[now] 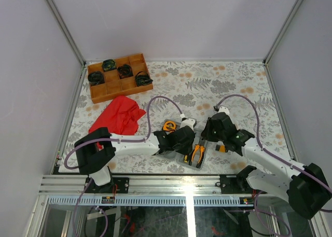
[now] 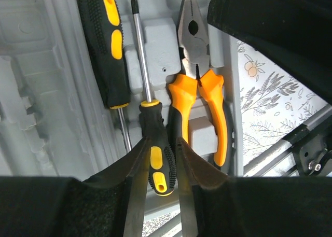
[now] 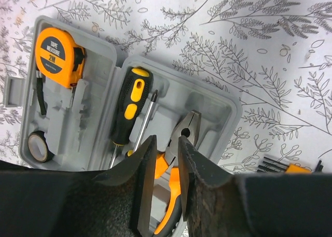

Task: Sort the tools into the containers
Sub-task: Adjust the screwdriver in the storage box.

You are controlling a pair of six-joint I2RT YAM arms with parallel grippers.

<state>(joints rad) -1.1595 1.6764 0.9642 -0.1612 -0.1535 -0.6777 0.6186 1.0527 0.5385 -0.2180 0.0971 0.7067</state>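
Nearest the lens, the left gripper (image 2: 162, 143) has its two dark, tapering fingers on either side of a slim screwdriver (image 2: 155, 123), against the ribbed black handle with yellow inserts. I cannot tell whether they are pressing it. That screwdriver lies in the grey moulded plastic case (image 2: 31, 66), its thin steel shaft pointing away. A thicker screwdriver (image 2: 104, 50) with a stippled black-and-yellow grip lies just beside it on one side. Pliers (image 2: 199, 92) with smooth orange handles and bare metal jaws are bedded in their recess on the other.

The right gripper (image 3: 167, 141) hangs above the pliers with its fingers a narrow gap apart and nothing between them. In the case's other half sit a rounded orange tape measure (image 3: 54, 55) and a small black roll of tape (image 3: 39, 145).

The case lies open at the middle of the table's (image 1: 233, 81) near edge. A stubby black-and-yellow piece (image 3: 282, 168) rests on the leaf-patterned cover to its right. A crumpled red cloth (image 1: 118, 115) lies toward the left edge. A wooden tray (image 1: 119, 94) holding black coils (image 1: 109, 65) sits at the far left corner.
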